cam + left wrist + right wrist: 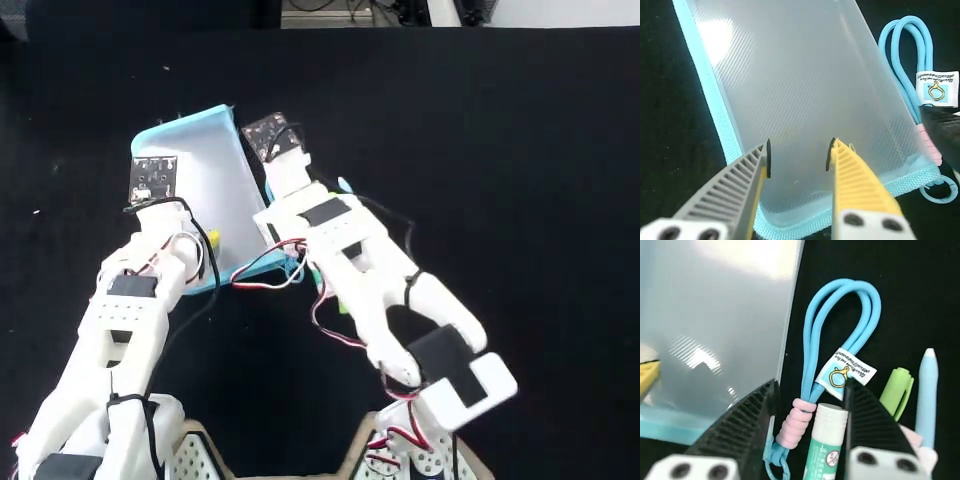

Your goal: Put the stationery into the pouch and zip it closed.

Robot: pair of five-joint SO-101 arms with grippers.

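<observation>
1. High view showed a flat, translucent ribbed-plastic pouch (200,190) edged in light-blue fabric, lying on the black cloth-covered table (500,150) between the two white arms, with one end under the left arm's wrist.
2. From the left wrist view, the pouch (800,75) lay directly beneath the left gripper (799,155). Its grey finger and yellow finger stood parted over the clear panel, close to the trimmed end, and held nothing. I could not tell whether the tips touched the plastic.
3. Just beside the pouch's long edge lay a looped light-blue cord (927,50) carrying a small white fabric tag (937,89), a pink collar (927,142) and a light-blue ring (940,187) at the pouch's corner.
4. In the right wrist view, the right gripper (811,390) had its two black fingers spread wide on either side of the cord (809,345), at the pink collar (795,420) below the tag (847,367), with nothing clamped between them.
5. Also between those fingers was a glue stick (827,440) with a white cap and green body, just beside the collar.
6. Outside the far finger lay a green pen (897,390) and a pale blue pen (927,390), side by side on the table. A pinkish-white piece at their base was possibly an eraser.
7. The pouch (715,315) lay beyond the other black finger, apart from the pens.
</observation>
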